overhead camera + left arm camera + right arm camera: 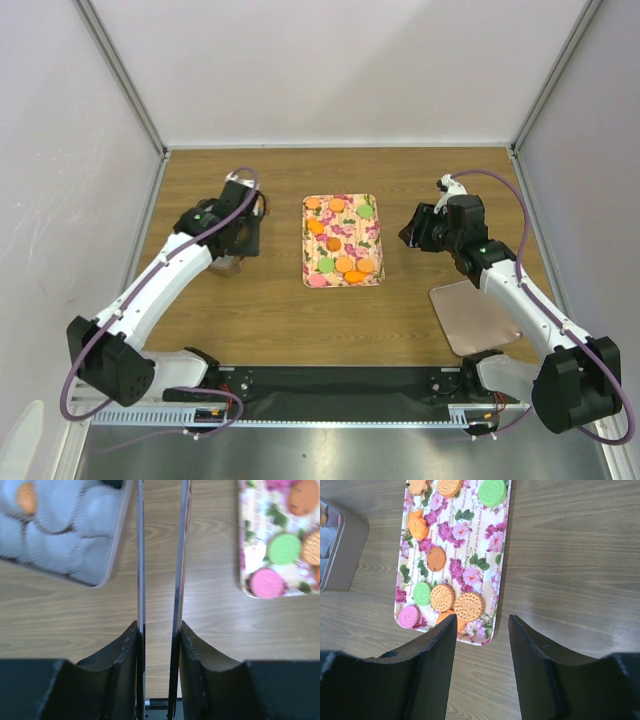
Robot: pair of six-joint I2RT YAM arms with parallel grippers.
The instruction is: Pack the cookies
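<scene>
While tray [350, 232] carries cookies [343, 264]: ten counted.
Tin [117, 535]: one orange cookie.
Left gripper [157, 630]: clamps tongs [140, 555].
Right gripper [482, 625]: half open, empty, over bare table right of the tray.

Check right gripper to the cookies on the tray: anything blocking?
Nothing visible. The right gripper is open and empty, over bare table to the right of the floral tray. The cookies lie uncovered on it, just ahead of the fingertips, with no object between.

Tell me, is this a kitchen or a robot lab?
Probably a robot lab test booth: two robot arms are bolted to a wooden table, plain white walls close it in, and a floral tray of cookies sits as practice.
</scene>
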